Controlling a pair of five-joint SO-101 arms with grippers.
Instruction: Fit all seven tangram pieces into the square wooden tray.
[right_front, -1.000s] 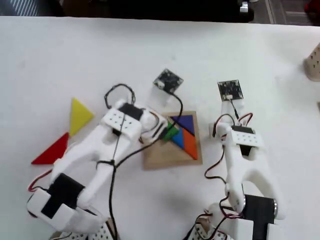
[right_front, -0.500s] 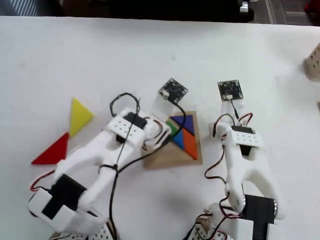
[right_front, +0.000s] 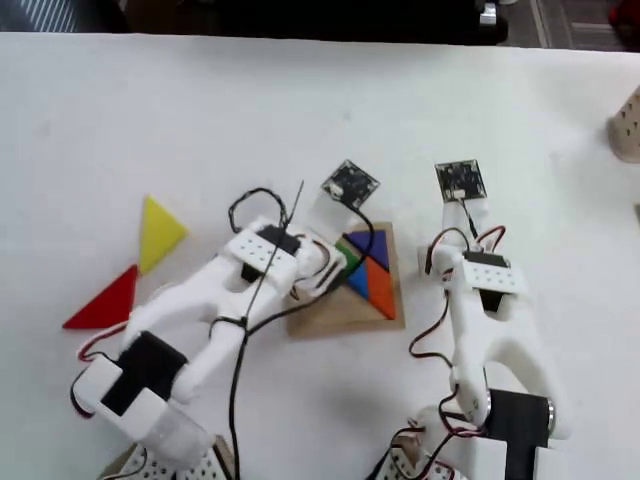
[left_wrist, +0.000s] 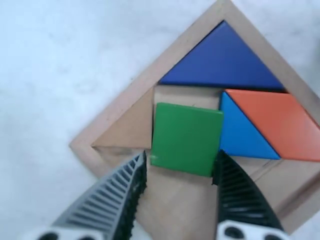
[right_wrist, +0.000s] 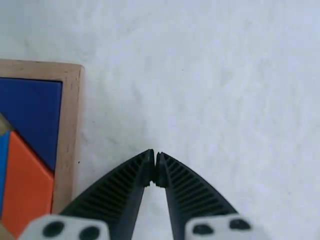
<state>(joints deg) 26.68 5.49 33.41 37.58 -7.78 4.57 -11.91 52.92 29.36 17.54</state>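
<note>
Tray (left_wrist: 115, 112): pale natural wood. Inside: dark blue triangle (left_wrist: 222, 60), orange parallelogram (left_wrist: 280, 122), light blue triangle (left_wrist: 240, 132), green square (left_wrist: 186, 137). Left, on white table (right_front: 300, 100): yellow triangle (right_front: 158, 230), red triangle (right_front: 105, 300). Left gripper (left_wrist: 181, 161), right gripper (right_wrist: 154, 167): black, ribbed

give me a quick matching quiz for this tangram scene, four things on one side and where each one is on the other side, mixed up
Column A
1. green square
2. yellow triangle
3. right claw
4. orange parallelogram

Column B
a. on the bare table, away from the tray
b. shut, over the table beside the tray
c. in the tray, between the fingers of the left claw
d. in the tray, edge against the light blue triangle

Pairs: 1-c, 2-a, 3-b, 4-d
</note>
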